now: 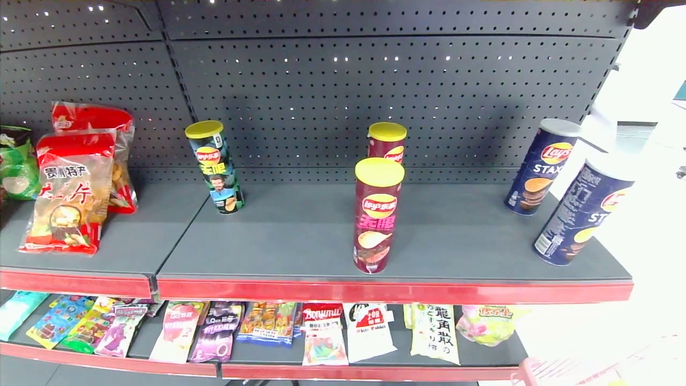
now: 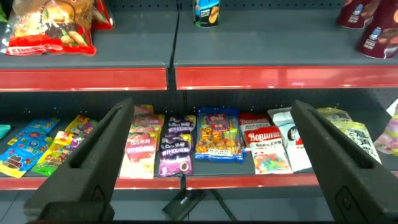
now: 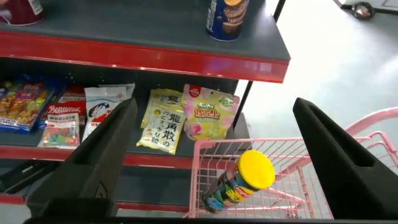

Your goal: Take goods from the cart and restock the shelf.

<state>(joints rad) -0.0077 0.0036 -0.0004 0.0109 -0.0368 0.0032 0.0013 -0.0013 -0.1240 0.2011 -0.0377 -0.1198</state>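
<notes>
Item: chip can [image 3: 241, 179], yellow lid, leaning in the pink cart [image 3: 273, 140], below my right pincer [image 3: 214, 106], which is released wide. Left pincer [image 2: 211, 104]: also released. Method: descend, straddle the can's body squarely, clench firmly. Destination: shelf [image 1: 300, 236].

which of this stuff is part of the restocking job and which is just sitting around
Job: yellow-lidded chip can in the pink wire cart; grey upper shelf with red front edge.
Just there: maroon chip cans, dark green can and blue cans already standing on it; red snack bags; flat packets on the lower shelf.
</notes>
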